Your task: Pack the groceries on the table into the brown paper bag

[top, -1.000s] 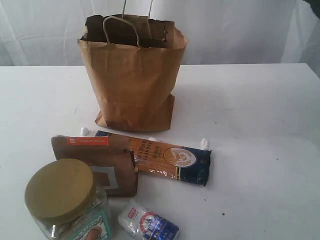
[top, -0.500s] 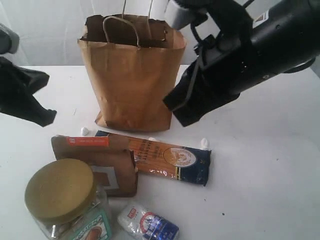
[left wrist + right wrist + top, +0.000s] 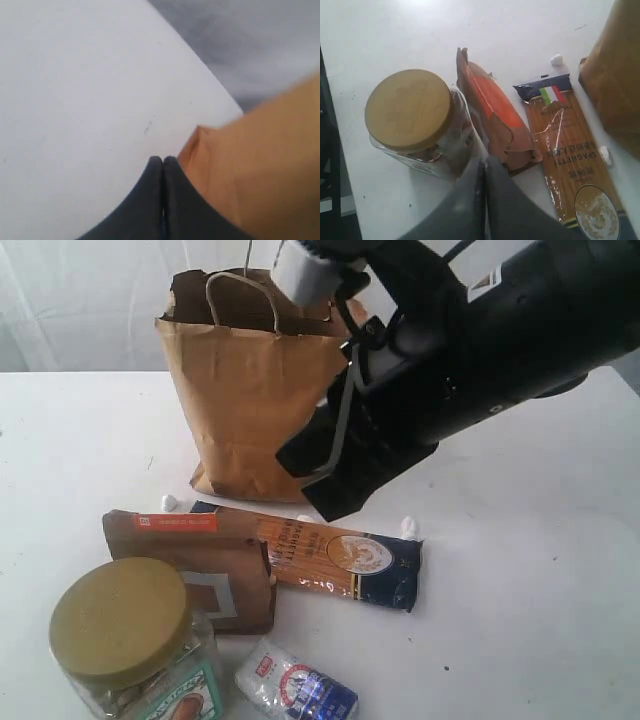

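bag: brown paper bag (image 3: 250,410) upright at back of counter (image 3: 520,570) | groceries: spaghetti pack (image 3: 340,562), brown pouch (image 3: 200,565), gold-lidded jar (image 3: 125,625), white-blue packet (image 3: 297,687) all out front | right hand (image 3: 484,167): pressed together, empty, over the groceries, its arm (image 3: 480,360) blocks bag's right side | left hand (image 3: 162,162): pressed together too, just beside bag
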Action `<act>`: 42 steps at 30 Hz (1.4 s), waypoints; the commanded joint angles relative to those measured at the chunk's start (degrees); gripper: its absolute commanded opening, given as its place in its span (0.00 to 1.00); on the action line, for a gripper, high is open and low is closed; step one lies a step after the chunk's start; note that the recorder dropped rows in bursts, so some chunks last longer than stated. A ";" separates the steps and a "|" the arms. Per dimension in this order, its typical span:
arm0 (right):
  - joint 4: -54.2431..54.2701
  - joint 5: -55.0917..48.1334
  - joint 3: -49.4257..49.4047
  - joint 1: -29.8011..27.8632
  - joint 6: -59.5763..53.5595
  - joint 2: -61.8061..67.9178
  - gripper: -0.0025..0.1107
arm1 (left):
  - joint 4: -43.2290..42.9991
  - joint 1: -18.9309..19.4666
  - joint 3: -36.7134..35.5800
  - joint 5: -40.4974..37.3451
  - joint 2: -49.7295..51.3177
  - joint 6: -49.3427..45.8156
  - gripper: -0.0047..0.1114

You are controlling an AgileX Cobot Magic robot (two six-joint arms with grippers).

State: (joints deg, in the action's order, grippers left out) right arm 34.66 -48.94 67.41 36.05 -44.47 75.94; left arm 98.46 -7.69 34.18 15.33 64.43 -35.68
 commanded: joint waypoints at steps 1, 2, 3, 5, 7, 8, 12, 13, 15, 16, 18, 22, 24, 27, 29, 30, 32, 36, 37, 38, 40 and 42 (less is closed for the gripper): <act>0.34 0.15 -0.11 0.19 0.55 -0.38 0.02 | -21.24 8.83 -4.98 19.14 -0.40 54.59 0.04; 0.34 0.02 -0.11 0.19 1.26 -0.38 0.02 | -32.78 11.18 -6.01 28.14 -0.04 69.50 0.04; 0.34 -0.32 -0.11 0.19 1.67 -0.38 0.02 | -44.28 14.16 -6.53 38.30 0.85 82.59 0.04; 0.34 -0.97 -0.11 0.19 2.28 -0.38 0.02 | -66.06 21.36 -5.69 54.55 3.80 95.87 0.04; 0.34 -0.97 -0.21 0.19 2.57 -0.38 0.02 | -87.03 30.06 -3.14 54.63 5.11 101.12 0.04; 0.34 -0.97 -0.21 0.19 2.57 -0.38 0.02 | -100.01 33.83 -1.32 54.63 5.11 101.83 0.04; 0.34 -2.73 -0.21 0.34 0.49 -0.38 0.02 | -151.08 40.69 6.41 51.89 5.11 100.80 0.04; 0.34 -4.07 -0.21 0.58 -1.35 -0.38 0.02 | -160.76 40.54 8.21 51.21 5.11 100.80 0.04; 0.34 -8.88 -0.21 1.32 -5.56 -0.38 0.02 | -181.98 38.49 10.63 50.00 5.11 100.80 0.04; 0.34 -10.99 -0.21 1.88 -6.41 -0.38 0.02 | -189.57 36.76 10.99 48.77 5.11 100.80 0.04; 0.34 -16.03 -0.21 3.49 -6.69 -0.38 0.02 | -198.40 32.89 11.08 45.25 5.20 98.45 0.04; 0.95 -20.40 -2.35 6.41 -6.52 -0.38 0.02 | -198.40 27.85 10.25 43.39 5.20 93.55 0.04; 3.78 -18.38 -4.96 8.24 -6.97 -0.38 0.02 | -198.40 26.14 10.25 44.61 5.20 92.35 0.08; 8.86 -10.76 -9.15 11.81 -10.24 -0.38 0.02 | -198.40 23.90 10.25 45.11 5.20 92.61 0.19; 11.32 -1.73 -11.90 14.71 -11.40 -0.38 0.02 | -198.40 22.18 9.67 45.28 5.20 93.50 0.30; 11.59 3.23 -12.98 16.06 -11.51 -0.38 0.02 | -198.40 21.46 9.00 44.86 5.20 95.00 0.38; 11.85 10.91 -14.42 17.97 -11.90 -0.38 0.02 | -198.40 20.49 7.04 43.90 5.20 98.90 0.52; 12.13 17.39 -15.29 19.89 -11.90 0.98 0.02 | -198.40 19.95 2.84 42.95 5.20 103.88 0.75; 12.35 17.14 -15.51 20.03 -11.90 1.76 0.02 | -198.40 19.95 2.01 43.09 5.20 103.88 0.77; 13.16 16.59 -15.51 20.25 -11.90 2.81 0.02 | -198.40 19.95 1.51 43.09 5.20 103.88 0.78; 13.77 15.44 -15.51 20.90 -11.90 5.00 0.02 | -198.40 19.95 0.75 43.71 5.20 104.78 0.77; 13.93 15.56 -15.51 21.65 -12.17 7.27 0.02 | -198.40 19.95 0.51 45.63 5.20 104.91 0.76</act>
State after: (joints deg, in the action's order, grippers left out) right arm 47.80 -33.40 52.36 56.72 -55.72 80.84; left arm -99.91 12.67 35.19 59.12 69.92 68.11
